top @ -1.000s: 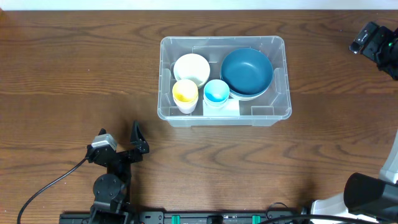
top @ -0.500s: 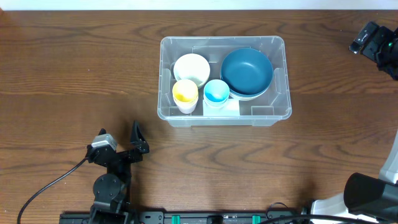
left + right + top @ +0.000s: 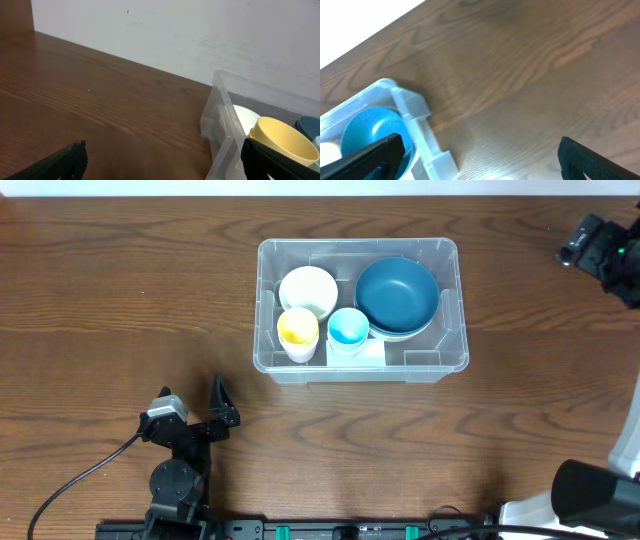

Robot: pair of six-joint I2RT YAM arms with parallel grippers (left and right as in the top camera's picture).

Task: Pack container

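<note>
Overhead, bowls and cups sit close together in the container so all fit. The left end effector and right end effector hang open, empty.

Dark wood table; clear container directly on it, near middle.

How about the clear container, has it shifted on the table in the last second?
No. The container sits in the same spot against the table's wood grain in the overhead view.
</note>
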